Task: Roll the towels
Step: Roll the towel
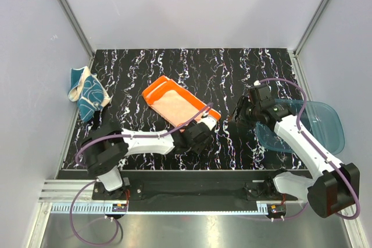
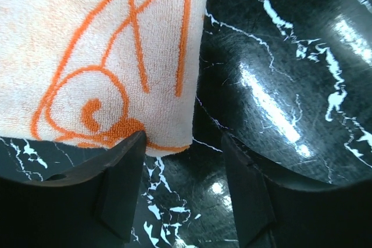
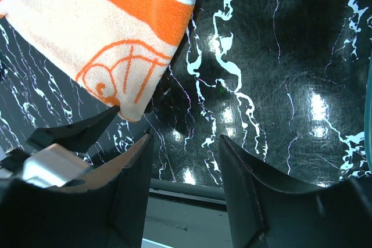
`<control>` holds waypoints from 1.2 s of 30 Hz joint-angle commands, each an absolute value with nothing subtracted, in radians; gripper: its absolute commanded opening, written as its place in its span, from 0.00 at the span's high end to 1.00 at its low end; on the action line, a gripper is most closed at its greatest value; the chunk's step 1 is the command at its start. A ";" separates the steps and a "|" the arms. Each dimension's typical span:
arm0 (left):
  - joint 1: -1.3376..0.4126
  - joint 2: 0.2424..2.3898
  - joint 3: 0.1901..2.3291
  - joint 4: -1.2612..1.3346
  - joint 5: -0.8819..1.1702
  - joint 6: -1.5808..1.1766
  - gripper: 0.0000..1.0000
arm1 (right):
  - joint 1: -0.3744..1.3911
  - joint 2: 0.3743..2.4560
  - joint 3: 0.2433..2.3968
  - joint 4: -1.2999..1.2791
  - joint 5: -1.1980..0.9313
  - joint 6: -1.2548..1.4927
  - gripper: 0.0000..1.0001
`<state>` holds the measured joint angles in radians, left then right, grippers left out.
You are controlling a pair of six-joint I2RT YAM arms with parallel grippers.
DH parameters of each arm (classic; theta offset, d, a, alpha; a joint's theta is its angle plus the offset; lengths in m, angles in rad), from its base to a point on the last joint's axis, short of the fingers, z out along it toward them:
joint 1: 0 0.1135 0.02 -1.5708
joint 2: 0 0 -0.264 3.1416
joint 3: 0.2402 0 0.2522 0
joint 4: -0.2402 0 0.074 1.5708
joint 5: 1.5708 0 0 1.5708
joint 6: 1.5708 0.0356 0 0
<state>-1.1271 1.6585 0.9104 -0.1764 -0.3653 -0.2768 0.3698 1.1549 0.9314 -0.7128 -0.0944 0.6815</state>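
Left wrist, left gripper (image 2: 183, 143): the two black fingers (image 2: 119, 190) stand spread, with nothing clamped between them.
Left wrist, orange-and-peach terry towel (image 2: 99, 56): it lies flat, peach side up, with an orange line pattern. Its rounded corner reaches the tip of the finger on the left of this view.
Left wrist, glossy black marble-pattern table (image 2: 290, 85): bare to the right of the towel's edge.
Right wrist, right gripper (image 3: 186, 140): the fingers are spread, with only table surface between them.
Right wrist, towel: it sits at the upper left, with a solid orange band along one edge. One corner points down at a fingertip of the left gripper.
Top external, towel position: near the table's centre, flat and unrolled.
Top external, towel axis: the long axis runs diagonally from far-left to near-right. The bright orange end points far-left and the peach end lies at the left gripper.
Top external, right gripper: it is near the towel's near-right end, but apart from it.
Top external, crumpled teal cloth with white swirls (image 1: 88, 92): at the table's far-left edge beside the wall, well apart from both grippers.
Top external, translucent blue plastic tray (image 1: 322, 123): at the table's right edge, partly under the right arm.
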 commanded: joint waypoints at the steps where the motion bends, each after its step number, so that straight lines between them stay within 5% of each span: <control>1: -1.126 1.683 0.943 -0.110 -0.400 -0.276 0.37 | 0.365 1.147 0.934 -0.712 -0.083 0.687 0.45; 10: -1.121 1.747 0.965 -0.112 -0.397 -0.278 0.37 | 0.367 1.173 0.934 -0.693 -0.098 0.681 0.47; 22: -1.043 1.769 0.933 -0.055 -0.186 -0.258 0.90 | 0.365 1.172 0.928 -0.689 -0.124 0.672 0.49; 36: -0.896 1.634 0.904 -0.009 0.339 -0.623 1.00 | 0.367 1.189 0.877 -0.525 -0.311 0.719 0.50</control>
